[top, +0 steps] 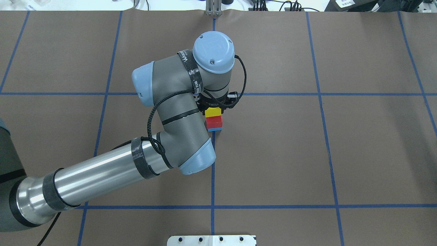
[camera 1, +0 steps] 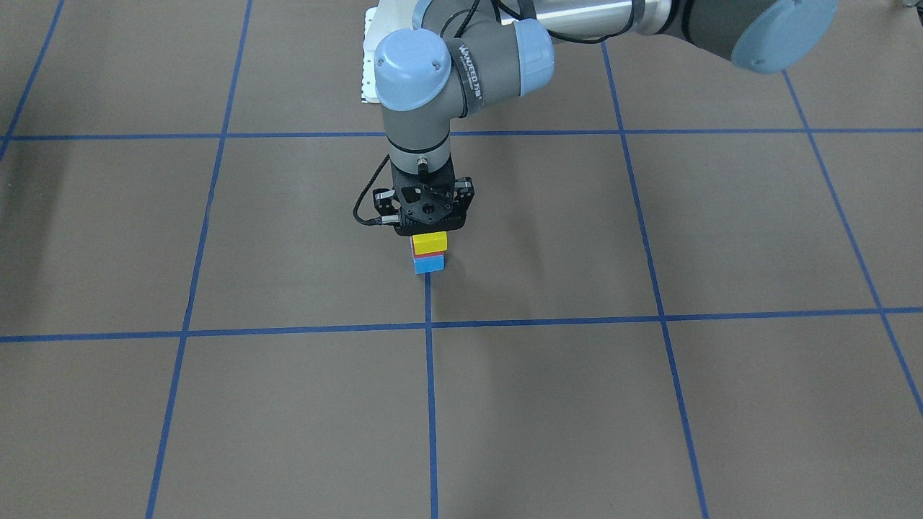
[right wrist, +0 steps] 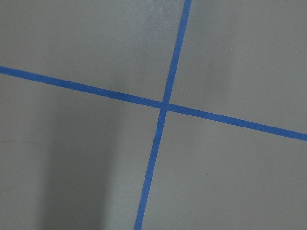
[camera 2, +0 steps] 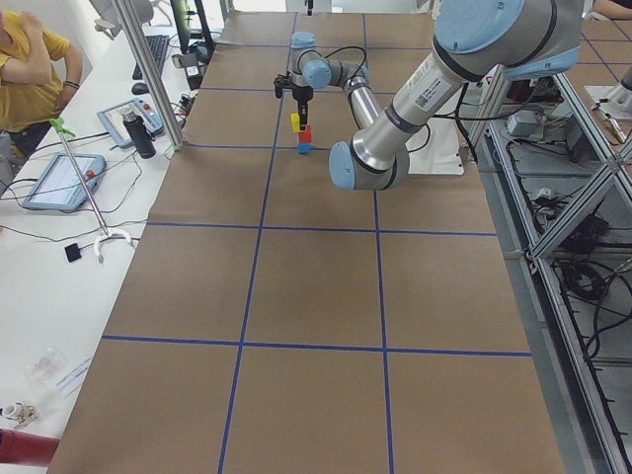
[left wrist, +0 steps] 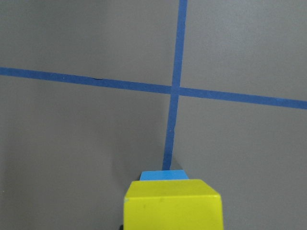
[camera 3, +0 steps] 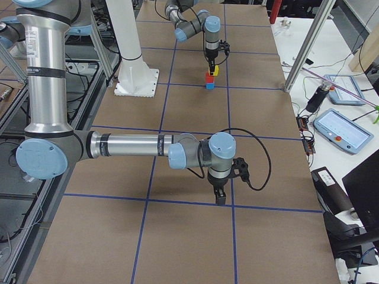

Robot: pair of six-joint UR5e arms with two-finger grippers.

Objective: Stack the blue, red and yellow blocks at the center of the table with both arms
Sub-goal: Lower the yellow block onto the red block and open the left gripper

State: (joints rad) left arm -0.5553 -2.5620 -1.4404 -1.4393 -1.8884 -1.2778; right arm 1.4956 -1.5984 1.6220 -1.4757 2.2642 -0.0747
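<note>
A blue block (camera 1: 429, 266) sits at the table's center on a tape line, with a red block (camera 1: 430, 254) on top of it. My left gripper (camera 1: 430, 235) points straight down and is shut on a yellow block (camera 1: 430, 242), held at the top of the stack (top: 214, 121). In the side views the yellow block (camera 2: 294, 121) sits slightly off the red one, toward the operators' side; I cannot tell if it rests on it. The left wrist view shows the yellow block (left wrist: 172, 206) with blue beyond it. My right gripper (camera 3: 220, 198) hangs low over bare table far from the stack; I cannot tell its state.
The robot's white base plate (top: 211, 240) lies at the near table edge. Blue tape lines (right wrist: 163, 105) cross the brown table. A side bench with tablets (camera 3: 343, 127), a metal post (camera 2: 148, 69) and a person in yellow (camera 2: 30, 59) is beyond the far edge.
</note>
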